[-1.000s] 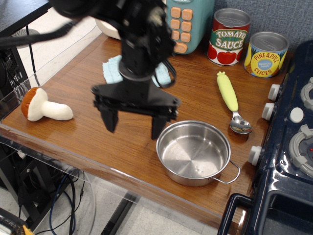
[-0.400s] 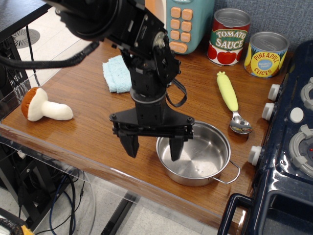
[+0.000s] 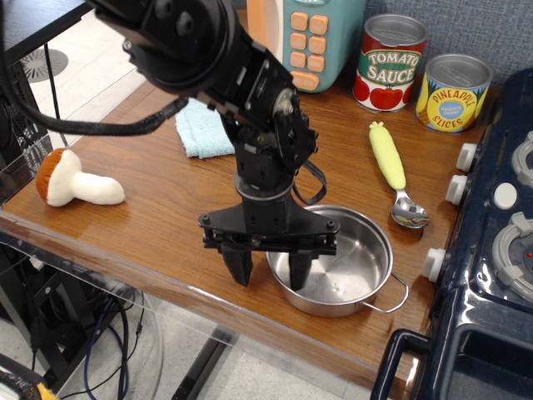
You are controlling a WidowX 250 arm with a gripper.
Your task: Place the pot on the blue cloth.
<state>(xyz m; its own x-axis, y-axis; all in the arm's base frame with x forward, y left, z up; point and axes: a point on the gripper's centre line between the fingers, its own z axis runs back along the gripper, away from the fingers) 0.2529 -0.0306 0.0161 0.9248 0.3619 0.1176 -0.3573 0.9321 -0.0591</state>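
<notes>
the gripper (image 3: 271, 268) has its fingers spread apart, one finger (image 3: 300, 271) down inside the pot (image 3: 333, 258) and the other outside, so they straddle the near-left wall, seemingly to pinch the rim; nothing is held yet. the pot sits on the wooden table (image 3: 158, 200) near its front edge, well apart from the blue cloth (image 3: 200, 129), which lies behind the arm. a yellow-handled spoon (image 3: 393, 171) rests just right of the pot.
</notes>
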